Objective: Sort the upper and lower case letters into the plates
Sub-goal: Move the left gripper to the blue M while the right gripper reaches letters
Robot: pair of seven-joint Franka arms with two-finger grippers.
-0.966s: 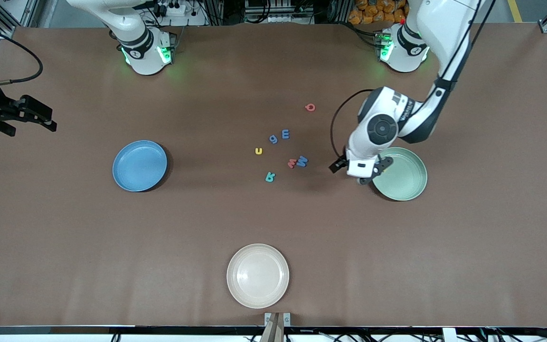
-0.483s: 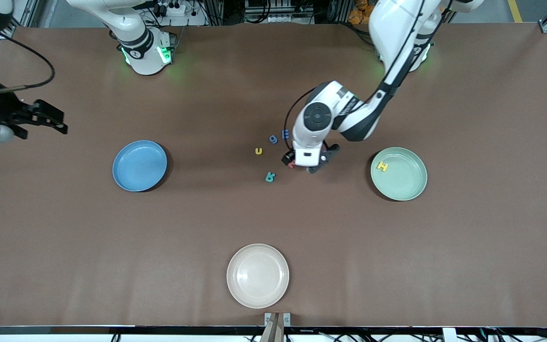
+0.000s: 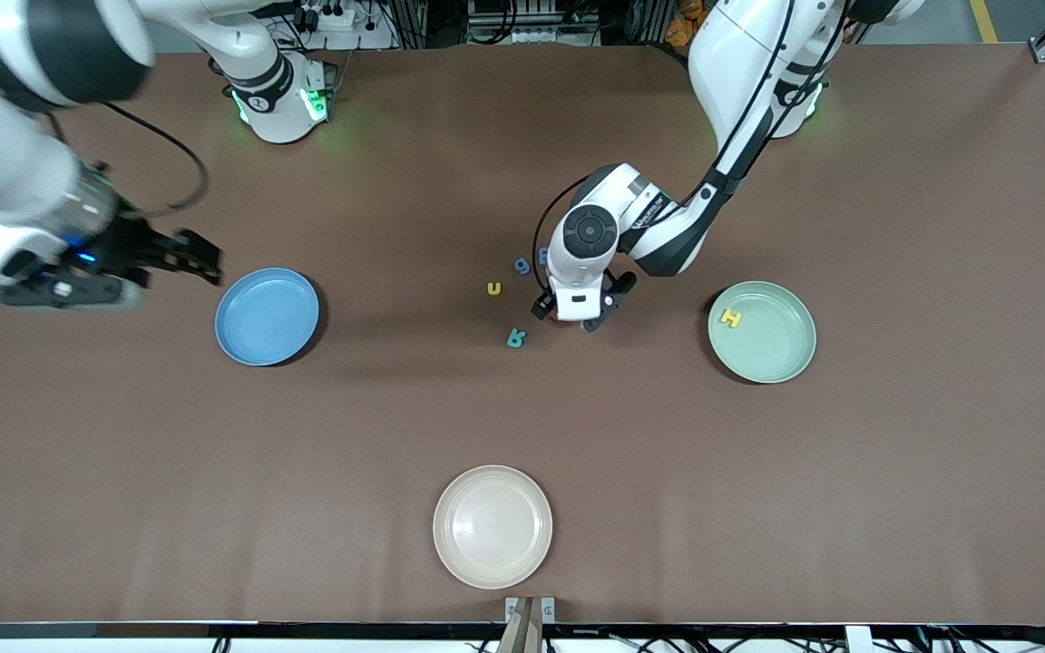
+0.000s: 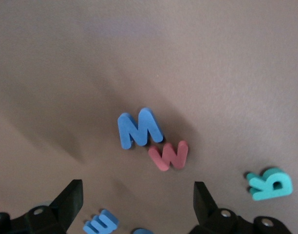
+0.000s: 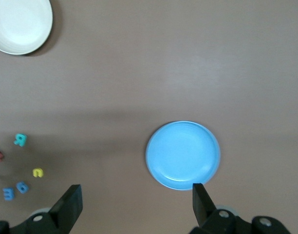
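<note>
My mint green plate (image 3: 772,349) holds one yellow H (image 3: 731,317); my blue plate (image 3: 267,316) lies bare. My left end effector (image 3: 579,313) hangs open above the loose letters (image 4: 139,128), and my right end effector (image 3: 191,257) is open beside the blue plate.

Left hand (image 3: 579,319) lowered mid-table, fingers spread, right hand (image 3: 200,258) raised, fingers spread

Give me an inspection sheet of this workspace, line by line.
Surface: brown table, flat.
Job's things: yellow letter in mint green plate; blue plate holds nothing; blue M, red W, teal letter and small yellow letter loose mid-table.
Clutter: cream-white plate nearest the front camera.
Grippers: left gripper open over M and W; right gripper open beside the blue plate.
Cables: black cable looped at the left wrist.
Surroundings: equipment and orange packages beyond the far table edge.
</note>
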